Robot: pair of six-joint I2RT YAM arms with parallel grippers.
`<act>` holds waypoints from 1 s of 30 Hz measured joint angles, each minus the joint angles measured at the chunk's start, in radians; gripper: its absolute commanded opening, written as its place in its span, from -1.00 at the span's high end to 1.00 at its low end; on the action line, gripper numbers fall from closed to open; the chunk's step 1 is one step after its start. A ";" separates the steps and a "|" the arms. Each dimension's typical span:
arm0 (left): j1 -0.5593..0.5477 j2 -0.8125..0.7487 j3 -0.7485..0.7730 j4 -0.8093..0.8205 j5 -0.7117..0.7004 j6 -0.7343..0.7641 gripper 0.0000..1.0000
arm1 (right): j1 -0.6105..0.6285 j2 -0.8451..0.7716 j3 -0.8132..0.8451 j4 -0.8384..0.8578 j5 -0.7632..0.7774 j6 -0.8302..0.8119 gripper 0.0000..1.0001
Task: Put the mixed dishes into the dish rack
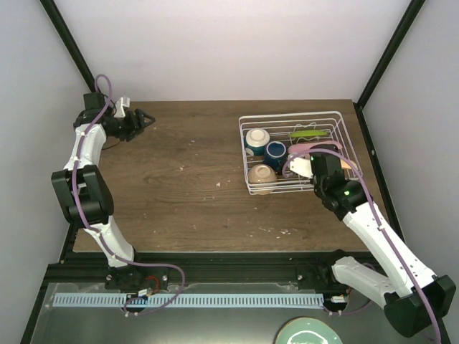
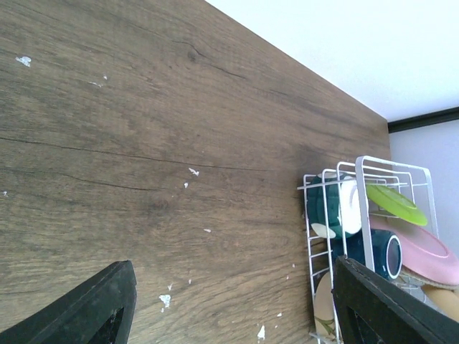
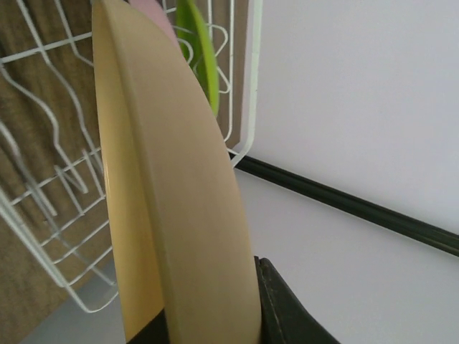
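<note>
Right pincer (image 3: 211,326) is clamped tight on the peach-tan plate (image 3: 172,179), held on edge over the dish rack (image 1: 290,117). Mid-loading, I reckon. Next it needs lowering straight into a free divider slot.

Wood table (image 1: 179,204), white wire dish rack (image 1: 287,115) at right, white flecks (image 1: 219,184)

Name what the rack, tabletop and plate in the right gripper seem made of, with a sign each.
Rack: white-coated wire, likely metal; thin bent rods. Tabletop: matte dark wood or wood-look laminate; grain lines. Plate: smooth tan, plastic or ceramic, unclear; soft sheen.
</note>
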 measured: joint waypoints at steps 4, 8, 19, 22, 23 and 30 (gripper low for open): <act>0.000 0.000 0.000 0.000 -0.002 0.003 -0.54 | -0.008 0.001 0.000 0.058 -0.010 -0.054 0.99; 0.000 0.000 0.000 0.000 -0.003 0.007 -0.54 | -0.013 0.003 -0.004 0.086 -0.023 -0.083 0.99; 0.000 0.000 -0.001 0.000 -0.003 0.008 -0.54 | -0.022 0.006 -0.143 0.200 -0.048 -0.140 0.99; 0.000 0.000 -0.002 0.000 -0.003 0.009 -0.54 | -0.029 0.003 -0.169 0.255 -0.051 -0.165 0.99; 0.000 0.000 -0.002 0.000 -0.003 0.009 -0.54 | -0.030 0.003 -0.177 0.270 -0.052 -0.172 0.99; 0.000 0.000 -0.011 0.000 -0.004 0.010 -0.54 | -0.044 0.021 -0.192 0.322 -0.059 -0.214 0.99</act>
